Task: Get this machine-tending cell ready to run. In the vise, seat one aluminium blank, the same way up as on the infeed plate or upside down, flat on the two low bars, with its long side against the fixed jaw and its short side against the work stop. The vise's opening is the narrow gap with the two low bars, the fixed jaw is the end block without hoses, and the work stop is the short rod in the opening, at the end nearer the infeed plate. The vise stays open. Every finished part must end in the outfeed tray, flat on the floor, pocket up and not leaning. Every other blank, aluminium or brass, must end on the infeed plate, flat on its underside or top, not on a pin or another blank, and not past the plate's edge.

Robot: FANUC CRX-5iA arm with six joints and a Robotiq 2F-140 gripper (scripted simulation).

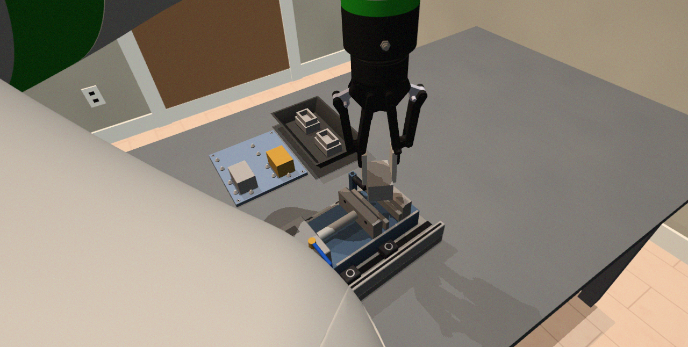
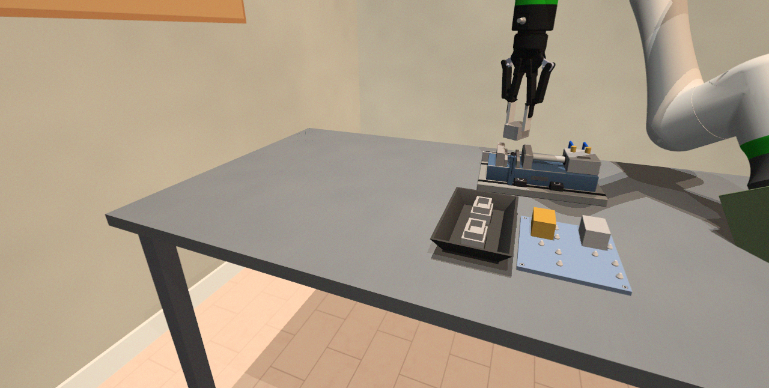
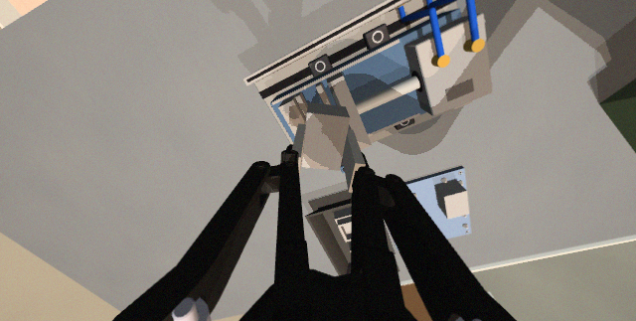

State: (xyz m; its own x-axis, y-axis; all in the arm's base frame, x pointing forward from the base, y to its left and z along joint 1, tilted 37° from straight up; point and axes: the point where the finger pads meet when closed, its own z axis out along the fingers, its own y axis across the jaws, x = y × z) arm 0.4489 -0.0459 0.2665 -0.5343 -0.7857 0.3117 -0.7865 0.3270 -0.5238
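Observation:
My gripper (image 1: 379,164) is shut on a plain grey aluminium blank (image 1: 379,180) and holds it in the air, well above the open vise (image 1: 370,224). In the side view the blank (image 2: 515,130) hangs clear above the vise's (image 2: 537,167) opening end. In the wrist view the blank (image 3: 325,142) sits between my fingers, with the vise (image 3: 378,78) beyond. Another aluminium blank (image 1: 242,176) and a brass blank (image 1: 279,160) stand on the blue infeed plate (image 1: 257,167). Two finished parts (image 1: 307,120) (image 1: 328,142) lie pocket up in the outfeed tray (image 1: 312,135).
The tray (image 2: 474,224) and the infeed plate (image 2: 572,251) lie side by side in front of the vise. The plate carries several small pins. The vise's hose block with blue fittings (image 2: 580,160) is at the end away from my gripper. The short work stop (image 1: 352,179) stands by the opening.

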